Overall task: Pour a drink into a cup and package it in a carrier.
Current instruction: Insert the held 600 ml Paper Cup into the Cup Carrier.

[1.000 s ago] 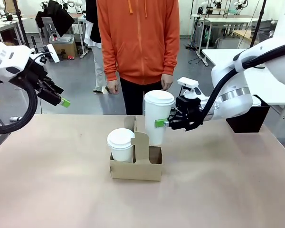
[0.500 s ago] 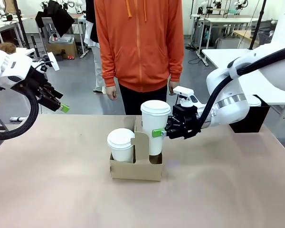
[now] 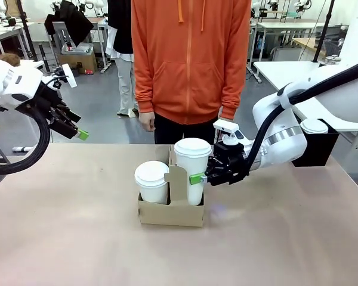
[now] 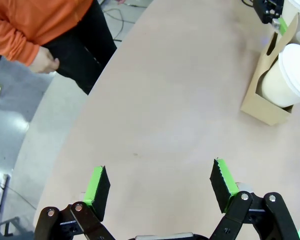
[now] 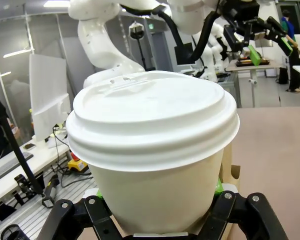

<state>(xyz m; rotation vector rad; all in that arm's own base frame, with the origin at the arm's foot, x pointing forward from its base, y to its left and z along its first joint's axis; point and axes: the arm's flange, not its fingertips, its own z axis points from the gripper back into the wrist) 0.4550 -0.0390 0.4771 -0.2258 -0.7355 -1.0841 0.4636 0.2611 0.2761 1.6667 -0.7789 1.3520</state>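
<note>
Right gripper (image 3: pixel 204 177) has its jaws clamped on the tall white cup (image 3: pixel 192 170), pinching it about halfway up the side, and the cup's bottom end is sitting down inside the right-hand slot of the cardboard carrier (image 3: pixel 170 210). From the wrist cam the cup (image 5: pixel 152 150) is right up between the fingers with its white lid facing the lens, so it's definitely being held. On the far side of the carrier's centre handle from that gripper there's another lidded cup (image 3: pixel 152 182) in the other slot. Left gripper (image 3: pixel 77 132) is spread wide with nothing in it, hanging up in the air over the table top, well away from the carrier. Person in an orange hoodie (image 3: pixel 191 59) stands across the table, just behind the carrier.
</note>
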